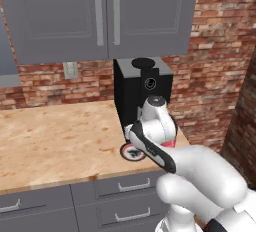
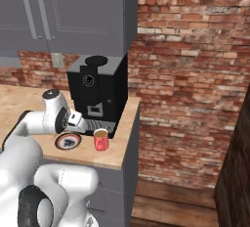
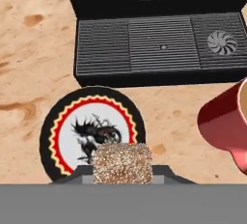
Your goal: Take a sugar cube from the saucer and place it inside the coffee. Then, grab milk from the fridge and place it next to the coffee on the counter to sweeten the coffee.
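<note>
My gripper (image 3: 122,171) is shut on the sugar cube (image 3: 122,161), a speckled brown block between the dark fingertips at the bottom of the hand view. It hangs a little above the near edge of the saucer (image 3: 61,121), a dark round plate with a red rim and pale patterned centre. The coffee (image 3: 223,125), a red mug, stands to the right of the saucer. From the right base view, the saucer (image 2: 67,141) and the coffee (image 2: 101,140) sit side by side on the counter (image 2: 29,101), with the hand (image 2: 74,119) just above the saucer.
A black coffee machine (image 2: 97,94) stands right behind the saucer and mug, its grey drip tray (image 3: 161,44) close ahead of the hand. The counter ends just right of the mug (image 2: 131,133). Grey wall cabinets (image 1: 100,16) hang overhead. Bare counter (image 1: 60,136) stretches left.
</note>
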